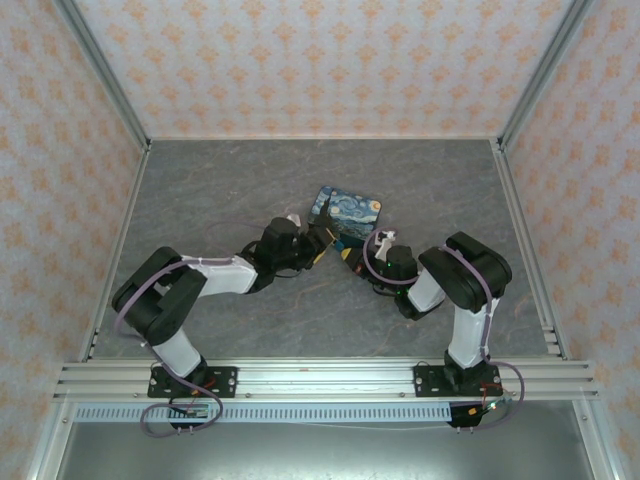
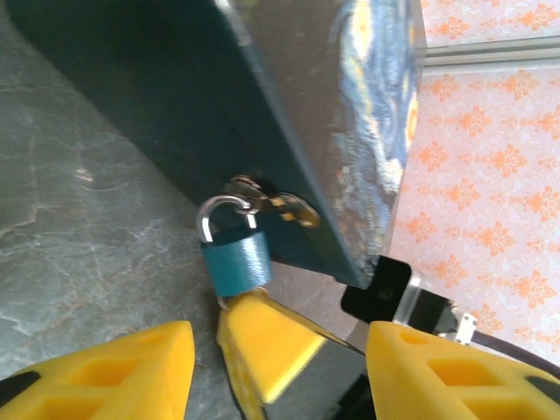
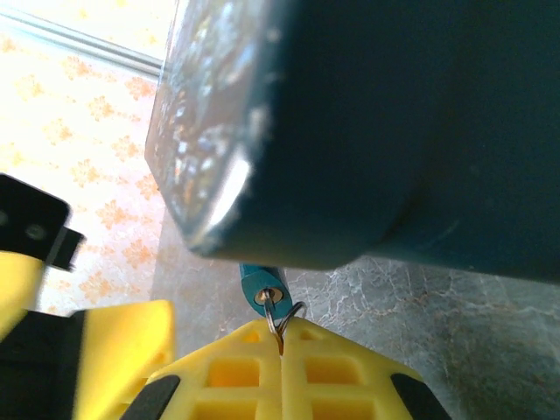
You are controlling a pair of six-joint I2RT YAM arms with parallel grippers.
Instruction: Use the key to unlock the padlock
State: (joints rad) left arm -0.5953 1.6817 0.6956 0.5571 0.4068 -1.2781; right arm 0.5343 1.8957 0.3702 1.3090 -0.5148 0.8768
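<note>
Padlock (image 2: 238, 261) hangs from the latch on the box (image 2: 175, 87), low beside the table.
It looks small, light, hard and smooth, and likely swings on its shackle. The left gripper (image 2: 280, 337), jaws spread, could brace its flat blue sides. The right gripper (image 3: 280, 350), jaws pressed together, pinches the key (image 3: 280, 337) at the lock's end.

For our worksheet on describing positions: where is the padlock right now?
In the left wrist view, the padlock hangs mid-frame from the latch on the painted box's dark side.
</note>
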